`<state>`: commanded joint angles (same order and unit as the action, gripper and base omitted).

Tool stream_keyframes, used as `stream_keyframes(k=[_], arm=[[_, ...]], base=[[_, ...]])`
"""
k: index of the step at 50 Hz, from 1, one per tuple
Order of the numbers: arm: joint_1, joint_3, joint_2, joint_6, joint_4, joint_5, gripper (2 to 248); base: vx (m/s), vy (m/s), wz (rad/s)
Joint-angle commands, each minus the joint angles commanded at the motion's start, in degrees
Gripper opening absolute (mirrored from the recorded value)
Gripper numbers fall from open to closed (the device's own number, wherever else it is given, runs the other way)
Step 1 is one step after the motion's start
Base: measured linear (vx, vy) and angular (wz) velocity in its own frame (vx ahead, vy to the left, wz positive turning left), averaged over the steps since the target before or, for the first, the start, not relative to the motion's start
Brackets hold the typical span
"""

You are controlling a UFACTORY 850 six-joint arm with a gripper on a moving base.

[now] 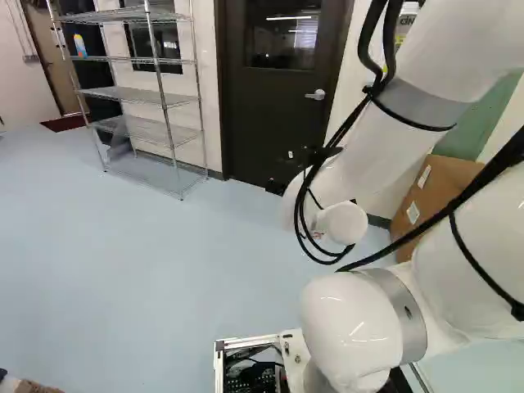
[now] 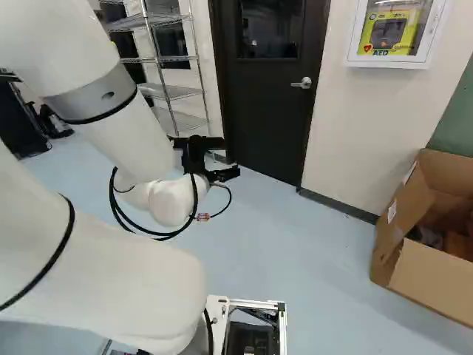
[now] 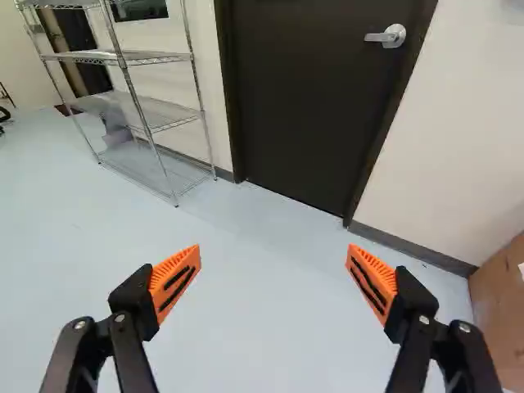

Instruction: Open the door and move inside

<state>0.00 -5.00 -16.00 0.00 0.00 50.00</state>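
The gripper (image 2: pixel 214 171) hangs over the floor, well short of the door and lower than its handle. In the wrist view the gripper (image 3: pixel 274 266) is open, its orange pads far apart with only floor seen between them. The dark door (image 3: pixel 307 90) stands closed ahead of it, in a dark frame. A silver lever handle (image 3: pixel 385 36) sits near the door's right-hand edge, far beyond the fingers. The same door (image 1: pixel 270 98) has a window in its upper part, with the handle (image 1: pixel 316 95) clear of the arm.
A wire shelf rack (image 1: pixel 143 94) stands against the wall left of the door. To the door's right, a white AED cabinet (image 2: pixel 395 33) hangs on the wall, and an open cardboard box (image 2: pixel 399 237) stands on the floor. Pale blue floor (image 1: pixel 147 270) lies ahead of the base.
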Motion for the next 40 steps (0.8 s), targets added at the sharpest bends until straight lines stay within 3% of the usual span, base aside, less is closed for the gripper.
stream_keyframes(k=[40], arm=[[0.0, 0.0, 0.0, 0.0, 0.0, 0.0, 247]], base=[[0.126, 0.057, -0.015]])
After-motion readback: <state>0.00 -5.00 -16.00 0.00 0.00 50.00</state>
